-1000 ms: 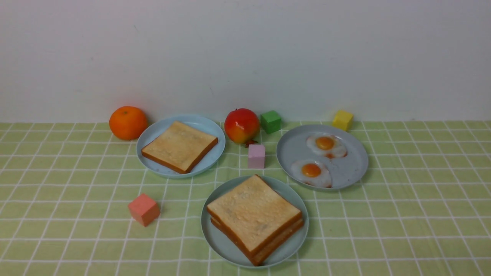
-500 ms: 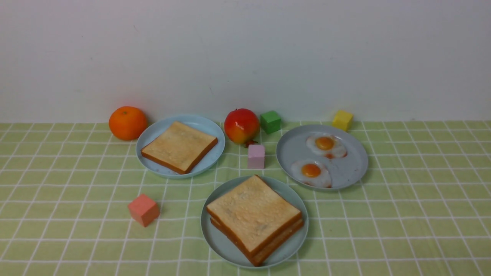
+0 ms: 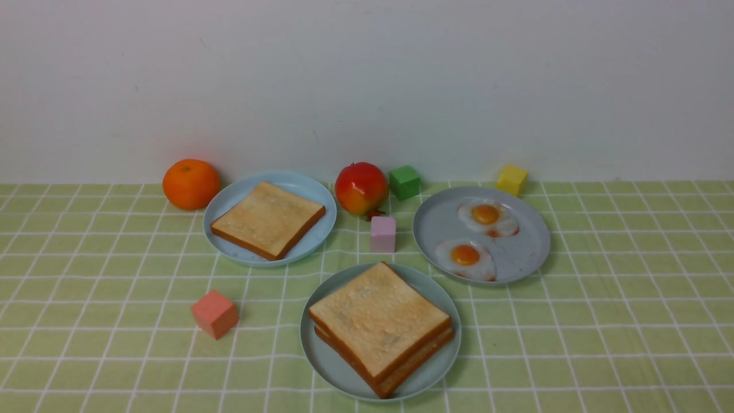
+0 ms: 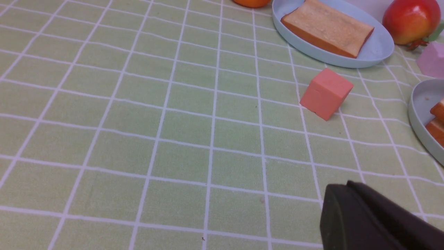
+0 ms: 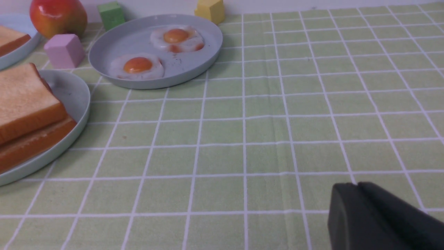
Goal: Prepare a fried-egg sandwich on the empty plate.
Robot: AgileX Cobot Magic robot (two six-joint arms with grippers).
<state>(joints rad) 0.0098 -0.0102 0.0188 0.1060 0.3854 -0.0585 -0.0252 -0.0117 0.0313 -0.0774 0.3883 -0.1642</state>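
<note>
The mint-teal plate [image 3: 332,367] sits front centre and holds two toast slices [image 3: 378,318] stacked slightly askew; no egg shows between them. Two fried eggs [image 3: 465,257] lie on the grey-blue plate [image 3: 516,258] at the right. One more toast slice [image 3: 268,219] lies on the sky-blue plate [image 3: 304,183] at the left. Neither gripper shows in the front view. My left gripper [image 4: 343,185] is shut and empty over bare cloth, near the coral cube [image 4: 326,93]. My right gripper [image 5: 357,185] is shut and empty over bare cloth, right of the stacked toast [image 5: 24,100].
An orange [image 3: 191,183], an apple [image 3: 361,187], a green cube [image 3: 405,182] and a yellow cube [image 3: 512,179] stand along the back wall. A pink cube [image 3: 383,233] stands between the plates. A coral cube [image 3: 214,313] lies front left.
</note>
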